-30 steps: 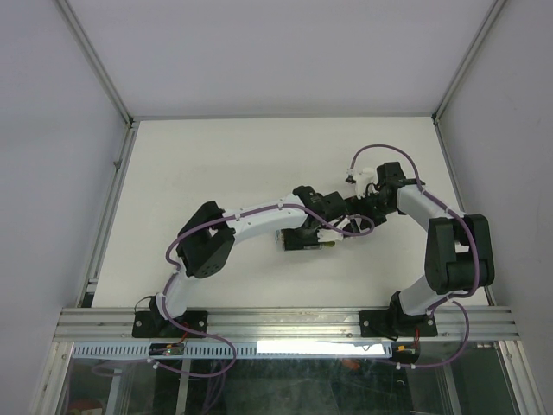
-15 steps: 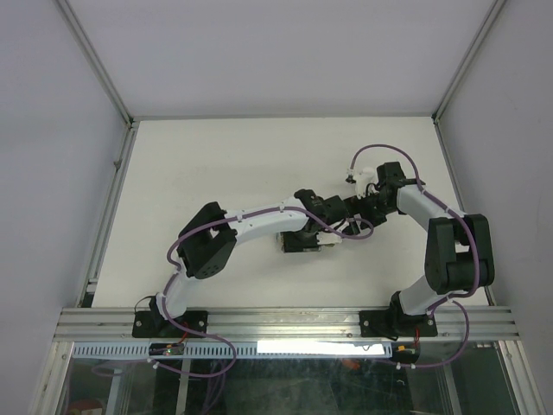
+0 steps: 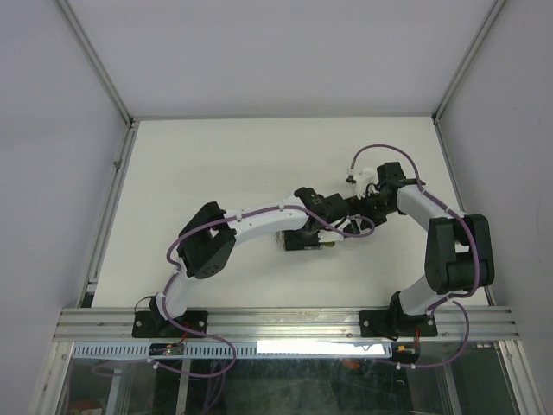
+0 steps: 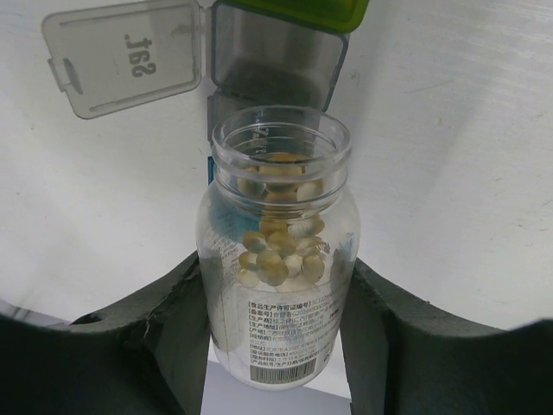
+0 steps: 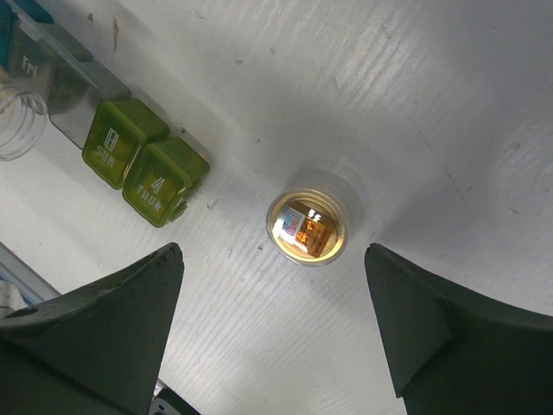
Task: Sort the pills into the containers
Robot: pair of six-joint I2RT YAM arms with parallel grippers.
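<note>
My left gripper (image 4: 275, 298) is shut on a clear bottle (image 4: 278, 333) that holds several pale yellow pills (image 4: 278, 251). The bottle's open mouth points at an open grey compartment (image 4: 276, 65) of the containers strip (image 3: 298, 243). The compartment's clear lid (image 4: 125, 56) is flipped open to the left. A green compartment (image 4: 294, 10) lies beyond it. My right gripper (image 5: 272, 259) is open and empty above a small clear cap with a gold top. Two closed green compartments (image 5: 143, 164) lie to its left. In the top view both grippers (image 3: 318, 226) (image 3: 356, 212) meet mid-table.
The clear bottle's mouth (image 5: 19, 125) shows at the left edge of the right wrist view, beside a grey lid (image 5: 78, 95). The white table (image 3: 225, 164) is fenced by metal rails (image 3: 112, 199) and white walls. Purple cables run along both arms.
My left wrist has stayed in place over the strip, with the bottle still held. The right arm has not visibly moved.
</note>
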